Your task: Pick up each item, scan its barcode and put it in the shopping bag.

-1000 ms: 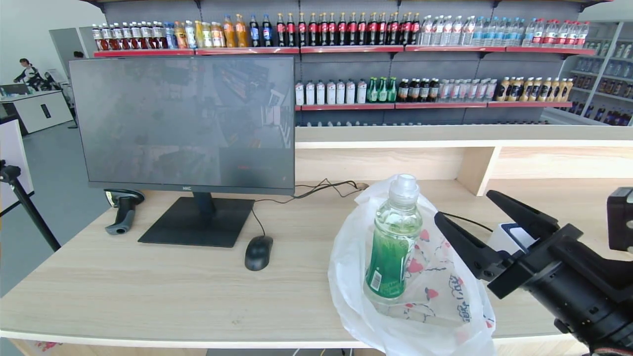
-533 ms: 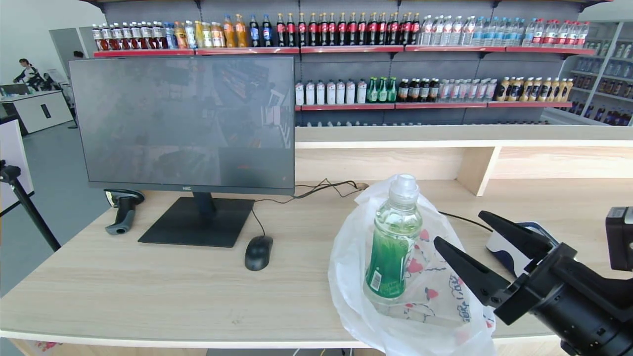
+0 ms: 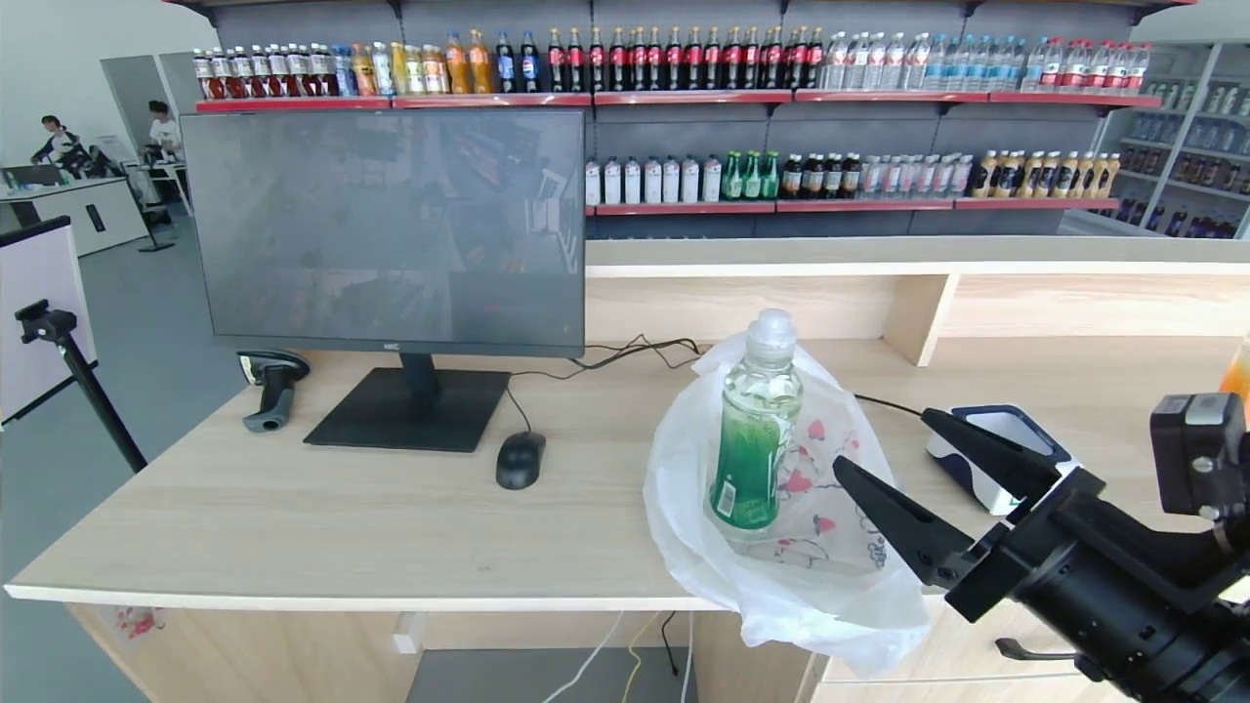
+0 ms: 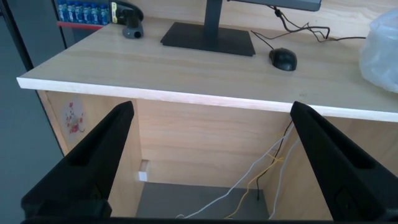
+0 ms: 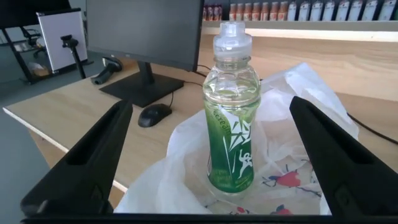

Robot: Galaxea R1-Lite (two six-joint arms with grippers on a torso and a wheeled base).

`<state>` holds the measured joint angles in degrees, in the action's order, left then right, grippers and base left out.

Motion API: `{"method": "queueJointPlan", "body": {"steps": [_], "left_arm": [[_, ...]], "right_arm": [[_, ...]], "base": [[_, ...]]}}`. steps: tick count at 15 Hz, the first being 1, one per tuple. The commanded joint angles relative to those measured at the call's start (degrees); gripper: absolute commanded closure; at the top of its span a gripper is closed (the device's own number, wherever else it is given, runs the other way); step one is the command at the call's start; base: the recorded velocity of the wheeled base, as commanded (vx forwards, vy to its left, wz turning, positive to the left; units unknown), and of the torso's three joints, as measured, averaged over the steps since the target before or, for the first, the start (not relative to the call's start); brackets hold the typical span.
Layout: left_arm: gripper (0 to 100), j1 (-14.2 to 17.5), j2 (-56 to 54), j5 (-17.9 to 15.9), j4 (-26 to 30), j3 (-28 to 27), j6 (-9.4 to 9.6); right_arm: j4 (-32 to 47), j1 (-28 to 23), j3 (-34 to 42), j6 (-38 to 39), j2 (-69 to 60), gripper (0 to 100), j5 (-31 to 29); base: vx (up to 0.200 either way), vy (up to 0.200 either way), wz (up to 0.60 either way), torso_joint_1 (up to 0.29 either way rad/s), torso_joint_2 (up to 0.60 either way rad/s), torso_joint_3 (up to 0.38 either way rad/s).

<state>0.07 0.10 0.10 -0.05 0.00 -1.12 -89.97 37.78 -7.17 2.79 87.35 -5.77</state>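
On counter, counts: two bottles (one green-labelled, one orange at the right edge of view), one shopping bag [image 3: 781, 576], one monitor [image 3: 391, 225], one mouse [image 3: 520, 459], one handheld scanner [image 3: 273, 386], one white-and-blue scanner box [image 3: 996, 444].
Green-labelled bottle place: stands on the opened shopping bag, plastic bunched around its base and behind it; to the robot's right of the mouse, between mouse and scanner box.
Green-labelled bottle axis: long axis vertical, upright, white cap up; green label on lower half, barcode patch low on the label, turned toward the head camera.
Bag: white thin plastic with red print, lies on the counter near its front edge, one part hangs over the edge.
Right gripper [image 3: 886, 439]: released, fingers spread wide, nothing held; fingertips point at the green-labelled bottle from the robot's right, apart from it; lower fingertip overlaps the bag's edge, contact cannot tell.
Left gripper [image 4: 212, 106]: released, fingers wide apart, empty; sits low, facing the counter's front edge, touching nothing.
Handheld scanner: by the monitor's base, on the robot's left side.
Behind: shelves [image 3: 684, 98] with rows of drink bottles.
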Motion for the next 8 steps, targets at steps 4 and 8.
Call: {"method": "queueJointPlan", "body": {"steps": [4, 8], "left_arm": [[0, 0.01, -0.01, -0.01, -0.04, 0.0, -0.02], [0, 0.1, -0.01, 0.08, -0.04, 0.0, -0.28]], "right_arm": [[-0.03, 0.01, 0.49, 0.37, 1.07, 0, 0.05], [-0.03, -0.69, -0.13, 0.55, 2.13, 0, 0.05]], "base": [[0.0, -0.05, 0.0, 0.004, 0.0, -0.002], [0.0, -0.2, 0.0, 0.01, 0.01, 0.002]]}}
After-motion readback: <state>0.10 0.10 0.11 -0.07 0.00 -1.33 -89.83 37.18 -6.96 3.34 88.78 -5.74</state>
